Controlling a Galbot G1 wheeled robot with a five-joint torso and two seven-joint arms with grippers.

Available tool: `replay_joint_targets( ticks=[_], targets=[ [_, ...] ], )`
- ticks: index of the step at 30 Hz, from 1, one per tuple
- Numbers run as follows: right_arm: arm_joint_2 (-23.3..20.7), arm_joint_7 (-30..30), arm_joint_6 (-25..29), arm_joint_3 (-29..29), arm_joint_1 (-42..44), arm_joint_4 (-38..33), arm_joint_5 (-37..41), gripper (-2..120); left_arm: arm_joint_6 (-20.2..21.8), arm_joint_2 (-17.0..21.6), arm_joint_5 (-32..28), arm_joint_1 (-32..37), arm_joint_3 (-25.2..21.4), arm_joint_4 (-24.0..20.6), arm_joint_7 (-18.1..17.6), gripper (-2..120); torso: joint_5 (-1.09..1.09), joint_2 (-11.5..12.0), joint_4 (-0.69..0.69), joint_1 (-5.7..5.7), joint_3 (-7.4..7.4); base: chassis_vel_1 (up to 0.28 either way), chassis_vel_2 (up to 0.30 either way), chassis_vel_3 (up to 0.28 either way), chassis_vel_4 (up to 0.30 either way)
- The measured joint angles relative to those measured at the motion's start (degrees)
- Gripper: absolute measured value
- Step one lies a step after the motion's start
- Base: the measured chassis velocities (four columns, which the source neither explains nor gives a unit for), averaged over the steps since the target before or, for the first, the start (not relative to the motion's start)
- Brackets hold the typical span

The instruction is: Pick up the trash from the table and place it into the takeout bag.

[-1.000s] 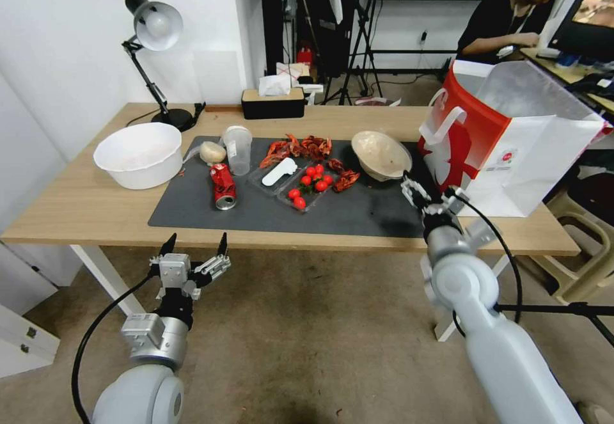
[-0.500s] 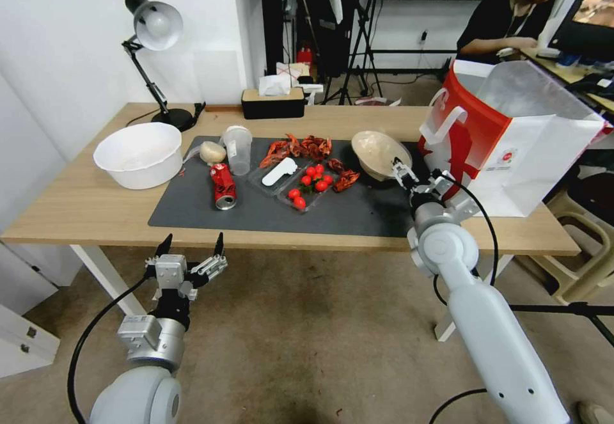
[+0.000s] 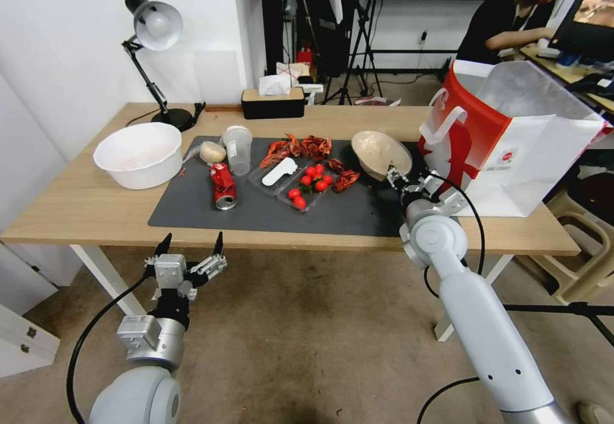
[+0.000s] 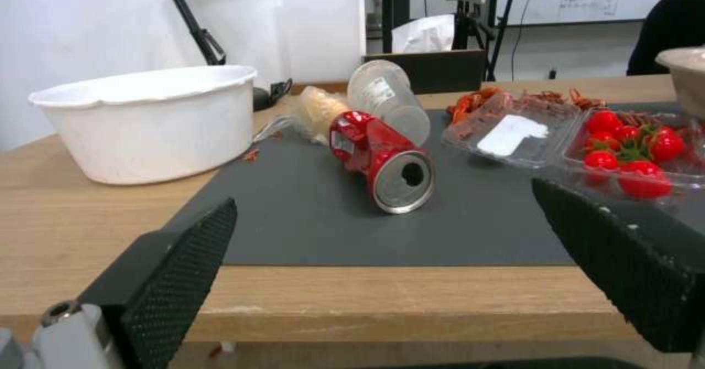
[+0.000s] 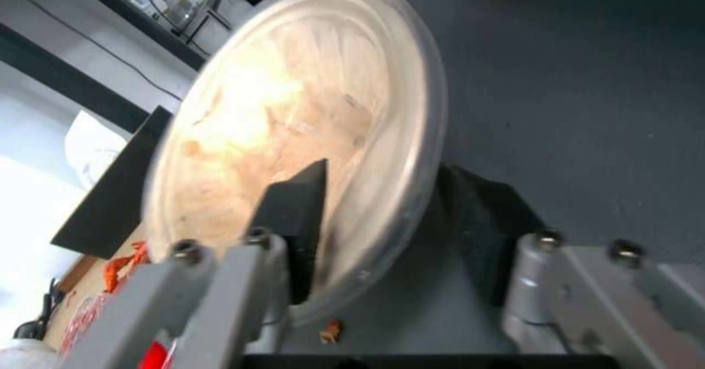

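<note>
Since the beige shallow bowl [image 3: 380, 153] sits tilted on the counter's [image 3: 83, 206] mat beside the takeout bag [image 3: 511, 136], its rim straddled by the unclenched right tool [image 3: 401, 181], a firm, deep pinch is advised before lifting, while the left tool [image 3: 190, 249] is held released just off the counter's front edge.

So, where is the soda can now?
The soda can lies on its side on the mat's left part, in front of the clear cup.

Beige shallow bowl [image 5: 294, 110] blurred, rim cut by frame top; right claw [image 3: 401, 181] grip unclear.
</note>
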State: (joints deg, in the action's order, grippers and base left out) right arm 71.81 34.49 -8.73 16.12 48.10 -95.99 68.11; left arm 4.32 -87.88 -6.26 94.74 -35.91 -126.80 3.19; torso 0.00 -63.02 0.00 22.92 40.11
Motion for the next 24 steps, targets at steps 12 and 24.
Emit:
replay_joint_targets(
  ticks=[12, 24],
  targets=[
    [-0.38, -0.55, 0.34, 0.64, 1.23, -1.27, -1.38, 0, -0.34, 0.05, 0.01, -0.15, 0.24, 0.51, 0.03, 100, 0.00, 0.00, 0.01, 0.00, 0.00, 0.000, 0.000, 0.000, 0.000],
    [-2.22, -8.49, 4.98, 1.59, 1.76, -4.77, -3.81, 0, -0.63, -0.07, 0.14, 0.15, 0.44, 0.41, 0.08, 100, 0.00, 0.00, 0.00, 0.00, 0.00, 0.000, 0.000, 0.000, 0.000]
  ],
)
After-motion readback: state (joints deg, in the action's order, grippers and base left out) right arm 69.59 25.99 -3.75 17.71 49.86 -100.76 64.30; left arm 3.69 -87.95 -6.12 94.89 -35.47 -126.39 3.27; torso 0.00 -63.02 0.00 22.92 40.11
